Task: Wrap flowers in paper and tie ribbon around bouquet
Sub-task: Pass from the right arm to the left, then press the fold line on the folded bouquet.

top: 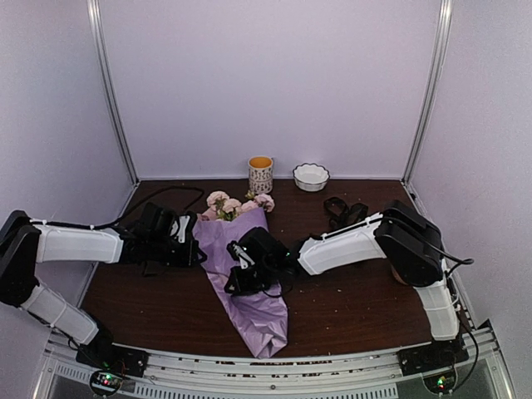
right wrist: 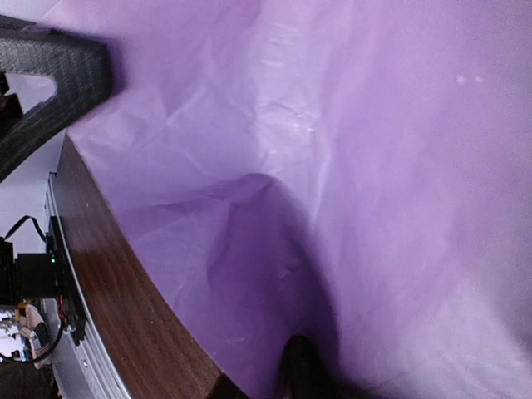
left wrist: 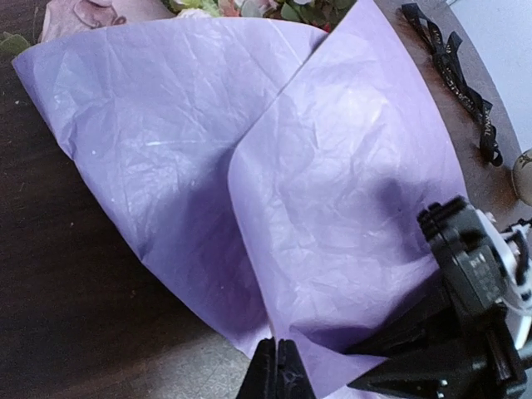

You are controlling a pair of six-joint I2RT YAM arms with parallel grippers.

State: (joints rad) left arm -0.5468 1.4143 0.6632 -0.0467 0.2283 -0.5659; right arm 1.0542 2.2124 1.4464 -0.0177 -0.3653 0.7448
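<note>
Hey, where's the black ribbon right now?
In the top view the ribbon lies loose on the table right of the bouquet, on the near side of the white bowl and behind the right arm.

overhead wide, wrists close on paper (left wrist: pixel 166 125)

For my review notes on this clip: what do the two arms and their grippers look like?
Both arms are built from white shell links joined by bulky black joints, as on the left arm and the right arm. The left gripper and the right gripper are mostly black, with tapered jaws. A thin black cable loops off the left arm. The left base shows small green and red lights.
</note>
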